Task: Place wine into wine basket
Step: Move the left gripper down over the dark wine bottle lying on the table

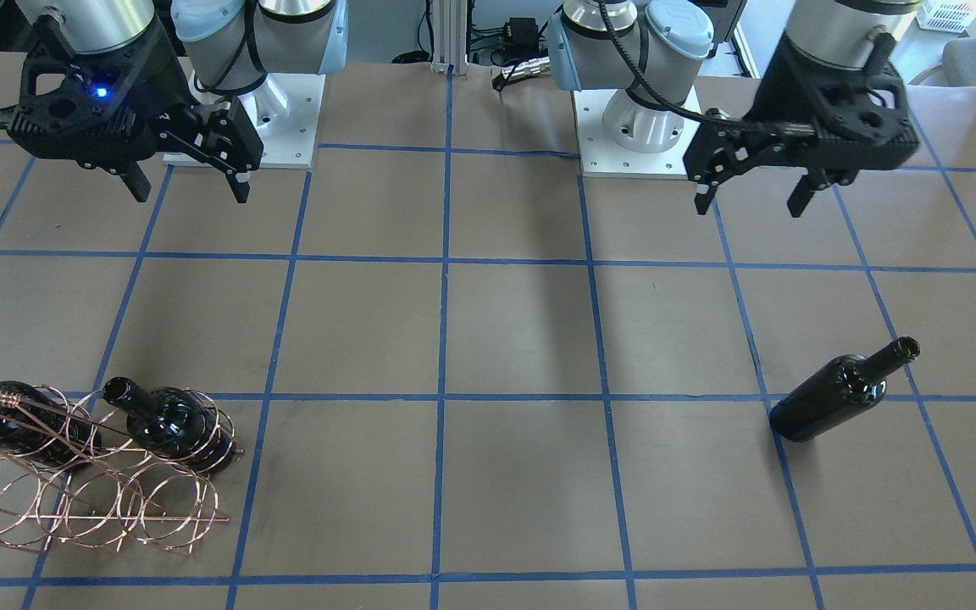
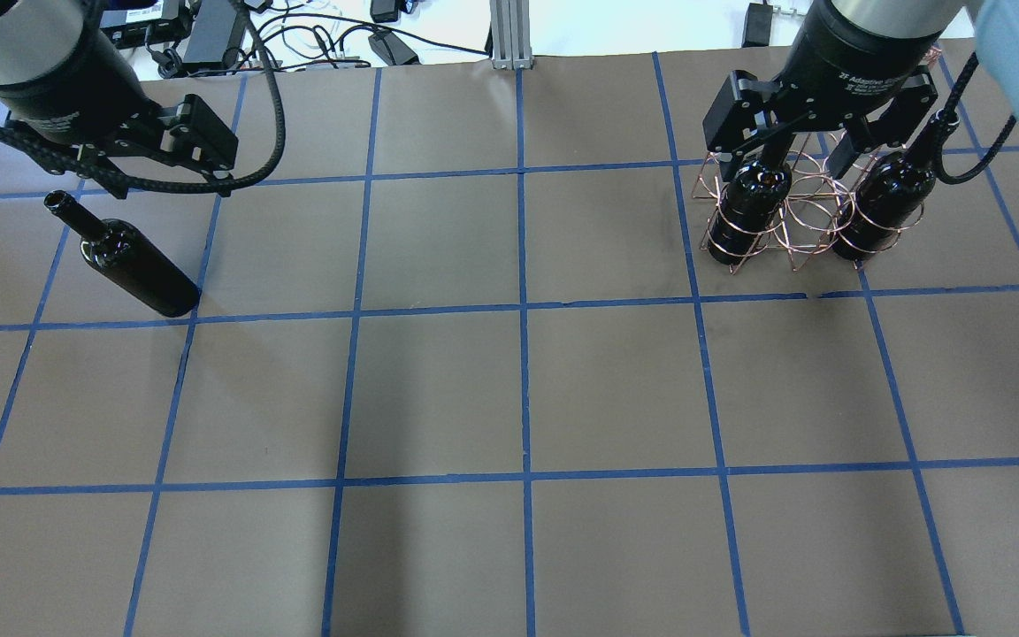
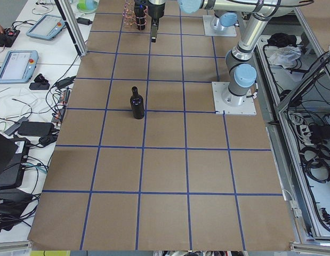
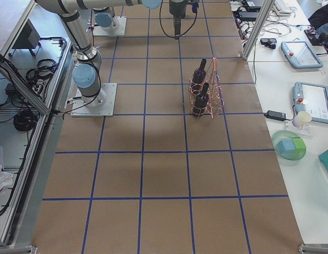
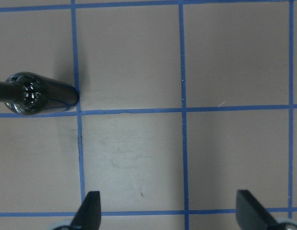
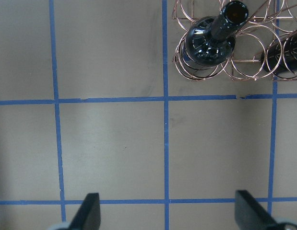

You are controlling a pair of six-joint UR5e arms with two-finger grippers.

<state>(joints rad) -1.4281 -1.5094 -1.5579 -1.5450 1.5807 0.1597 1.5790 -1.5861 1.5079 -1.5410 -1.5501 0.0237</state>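
Observation:
One wine bottle (image 1: 844, 394) stands upright alone on the table; it also shows in the overhead view (image 2: 134, 261) and at the left edge of the left wrist view (image 5: 35, 93). My left gripper (image 1: 751, 199) hovers open and empty beside it, on the robot's side, its fingers (image 5: 88, 213) wide apart. The copper wire wine basket (image 1: 90, 496) holds two bottles (image 2: 748, 208) (image 2: 885, 203), necks up. My right gripper (image 1: 191, 182) is open and empty, high above the table on the robot's side of the basket (image 6: 244, 57).
The table is brown paper with a blue tape grid (image 2: 523, 310). The arm bases (image 1: 242, 110) (image 1: 636, 127) stand at the robot's edge. Tablets, cables and a cup (image 4: 301, 119) lie on side benches beyond the table.

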